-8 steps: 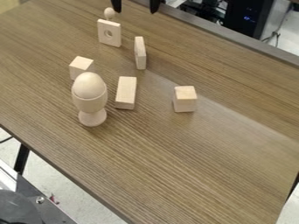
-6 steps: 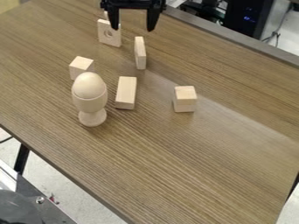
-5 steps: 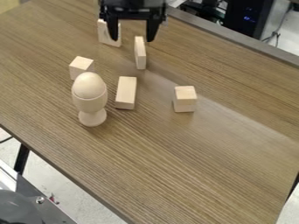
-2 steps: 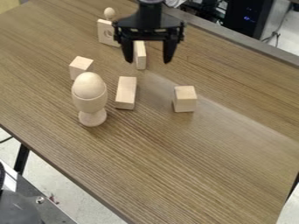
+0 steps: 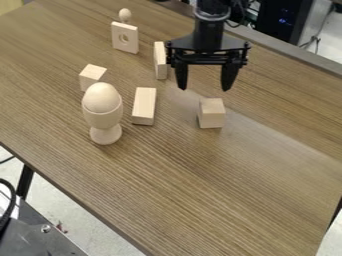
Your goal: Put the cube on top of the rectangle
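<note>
Gripper (image 5: 204,89): fingers spread wide, nothing between them; hangs over the table, tips pointing down.
Cube (image 5: 211,114): just below the fingertips in the view, standing on the table (image 5: 234,190); likely the one to pick, being nearest.
Rectangular block (image 5: 144,106): down and to the view's left of the gripper, lying flat, apart from the cube; probable target.
Upright slab (image 5: 160,60): to the view's left of the gripper, on its narrow edge; could also pass for the rectangle.
Smaller cube (image 5: 92,77): farther out on the same side, behind the egg cup.
Egg cup (image 5: 105,121): lower left of the gripper, upright, wooden egg (image 5: 102,98) seated in it.
Holed square (image 5: 125,38): upper left of the gripper, on edge, round-headed piece (image 5: 125,14) beyond.
Progress: approach looks well along; cube ungrasped. Left: lower, grip, lift, carry to the block, set on top, release.
</note>
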Robot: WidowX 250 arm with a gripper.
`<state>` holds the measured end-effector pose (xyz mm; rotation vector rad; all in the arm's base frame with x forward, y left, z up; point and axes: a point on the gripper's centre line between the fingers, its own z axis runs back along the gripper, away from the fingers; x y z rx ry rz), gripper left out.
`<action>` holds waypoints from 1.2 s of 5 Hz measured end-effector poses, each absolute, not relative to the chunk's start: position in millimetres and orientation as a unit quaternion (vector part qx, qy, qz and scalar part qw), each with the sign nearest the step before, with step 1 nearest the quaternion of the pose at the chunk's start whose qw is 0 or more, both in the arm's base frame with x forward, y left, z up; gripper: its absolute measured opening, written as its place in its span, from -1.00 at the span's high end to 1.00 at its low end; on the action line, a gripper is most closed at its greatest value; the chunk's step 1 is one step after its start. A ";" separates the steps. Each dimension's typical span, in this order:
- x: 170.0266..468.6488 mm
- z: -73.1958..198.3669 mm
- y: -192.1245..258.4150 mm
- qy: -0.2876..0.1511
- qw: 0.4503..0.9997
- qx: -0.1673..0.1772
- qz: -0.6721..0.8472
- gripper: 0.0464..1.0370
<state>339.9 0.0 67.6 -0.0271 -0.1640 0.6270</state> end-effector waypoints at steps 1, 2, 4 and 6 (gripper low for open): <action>336.1 63.0 -4.7 -0.073 0.943 -0.023 0.323 -0.92; 334.8 62.4 -8.9 -0.069 0.942 -0.031 0.326 -0.92; 342.0 44.7 -18.2 -0.044 0.950 -0.042 0.305 -0.92; 343.7 23.4 -22.3 -0.019 0.956 -0.044 0.290 -0.30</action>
